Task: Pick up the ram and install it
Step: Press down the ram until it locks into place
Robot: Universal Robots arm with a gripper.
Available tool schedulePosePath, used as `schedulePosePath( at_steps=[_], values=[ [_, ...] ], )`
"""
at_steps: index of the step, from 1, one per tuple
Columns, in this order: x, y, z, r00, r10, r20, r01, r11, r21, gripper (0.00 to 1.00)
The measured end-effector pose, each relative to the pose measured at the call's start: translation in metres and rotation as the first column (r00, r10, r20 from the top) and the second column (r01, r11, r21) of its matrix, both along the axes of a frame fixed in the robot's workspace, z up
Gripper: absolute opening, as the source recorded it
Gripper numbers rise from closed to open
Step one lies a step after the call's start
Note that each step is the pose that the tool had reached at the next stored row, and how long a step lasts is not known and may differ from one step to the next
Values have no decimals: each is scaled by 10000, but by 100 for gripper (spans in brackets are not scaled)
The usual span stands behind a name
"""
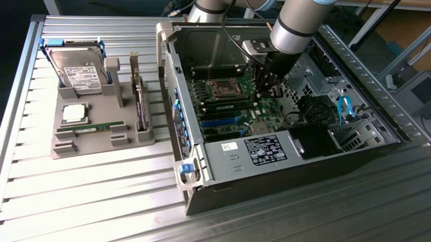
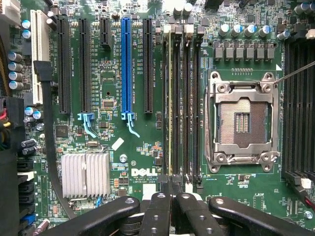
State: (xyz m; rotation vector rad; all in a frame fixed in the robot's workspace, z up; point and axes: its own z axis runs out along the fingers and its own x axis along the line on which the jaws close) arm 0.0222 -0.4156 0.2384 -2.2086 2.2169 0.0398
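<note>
A long thin green ram [image 2: 171,98] stands edge-on in one of the black memory slots beside the empty processor socket [image 2: 241,123]. My gripper [image 2: 172,189] is shut, its two fingertips [image 2: 161,196] pressed together right at the near end of that stick, with nothing visibly between them. In the exterior view the gripper [image 1: 269,93] reaches down into the open computer case [image 1: 289,151], just over the motherboard's memory slots. Another green stick [image 1: 90,129] lies in the grey holder [image 1: 94,143] outside the case.
The holder on the exterior view's left also carries a hard drive [image 1: 77,68], a square silver processor [image 1: 74,113] and a dark expansion card [image 1: 139,101]. Case walls, a black power supply [image 1: 269,148], cables and a silver heatsink [image 2: 86,174] surround the motherboard.
</note>
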Motion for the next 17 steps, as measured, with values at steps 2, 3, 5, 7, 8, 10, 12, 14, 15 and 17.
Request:
schedulePosePath(
  at_steps=[2, 3, 5, 7, 8, 10, 12, 14, 15, 17],
  values=[
    [0, 14, -2, 10000, -2, 1, 2, 10000, 4, 10],
    [0, 21, -1, 10000, -1, 0, 1, 10000, 1, 10],
    [1, 34, -2, 10000, 0, 1, 0, 10000, 2, 10],
    [1, 35, -2, 10000, 1, 1, -1, 10000, 2, 10],
    [0, 35, -2, 10000, 0, 1, 0, 10000, 2, 10],
    [0, 35, -3, 10000, 0, 0, 0, 10000, 1, 10],
    [0, 36, -15, 10000, 0, 1, 0, 10000, 2, 10],
    [0, 36, -33, 10000, 0, 1, 0, 10000, 2, 10],
    [0, 35, -38, 10000, 0, 0, 0, 10000, 1, 10],
    [0, 35, -38, 10000, 0, 0, 0, 10000, -1, 10]
  ],
)
